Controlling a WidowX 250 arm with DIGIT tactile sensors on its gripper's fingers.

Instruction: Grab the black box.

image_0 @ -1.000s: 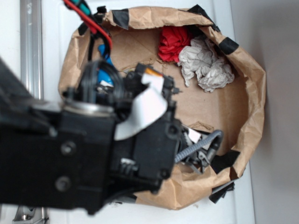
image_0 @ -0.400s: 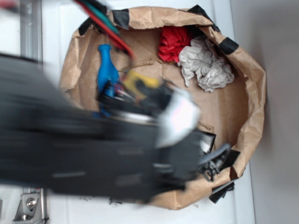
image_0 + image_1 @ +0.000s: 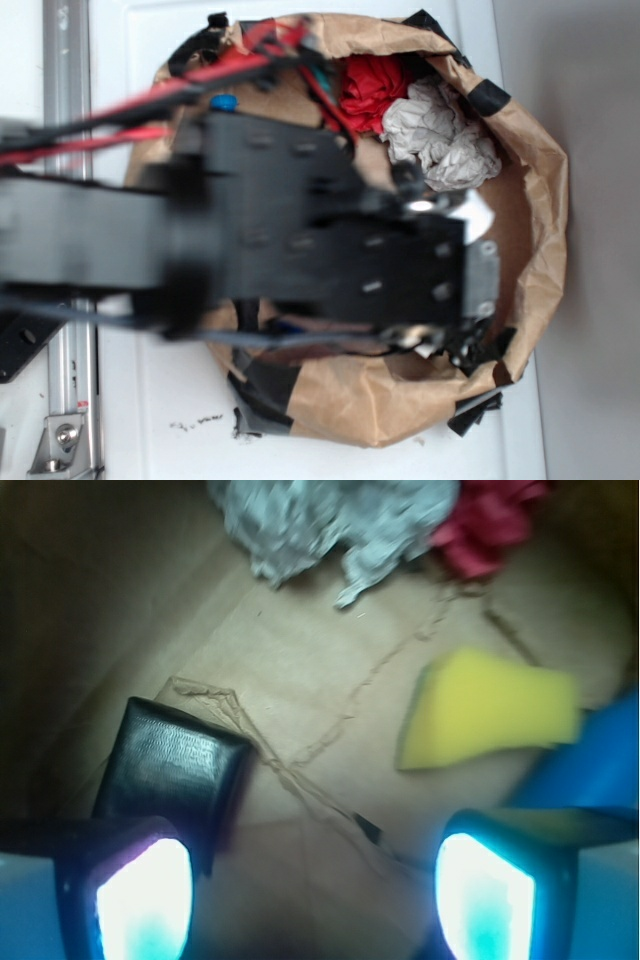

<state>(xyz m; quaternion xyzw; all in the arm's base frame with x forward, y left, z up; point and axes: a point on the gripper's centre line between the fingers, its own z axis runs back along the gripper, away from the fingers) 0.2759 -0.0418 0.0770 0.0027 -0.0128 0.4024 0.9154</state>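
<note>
In the wrist view the black box (image 3: pixel 172 765) lies on the cardboard floor at the lower left, just beyond my left fingertip (image 3: pixel 140 895). My gripper (image 3: pixel 315 890) is open wide with nothing between the jaws; the box sits to the left of the gap. The right fingertip (image 3: pixel 485 895) glows at the lower right. In the exterior view my arm (image 3: pixel 300 245) covers the middle of the paper-lined bin (image 3: pixel 540 200), and the box and the gripper's jaws are hidden under it.
In the wrist view a yellow sponge (image 3: pixel 490 715) lies right of centre, a blue object (image 3: pixel 590 765) at the right edge. Crumpled grey cloth (image 3: pixel 330 520) (image 3: pixel 440 135) and red cloth (image 3: pixel 490 525) (image 3: pixel 370 85) lie at the far side. Brown paper walls ring the bin.
My arm has swung across and over the bin toward its right side, now covering the blue bottle and the bin's centre.
</note>
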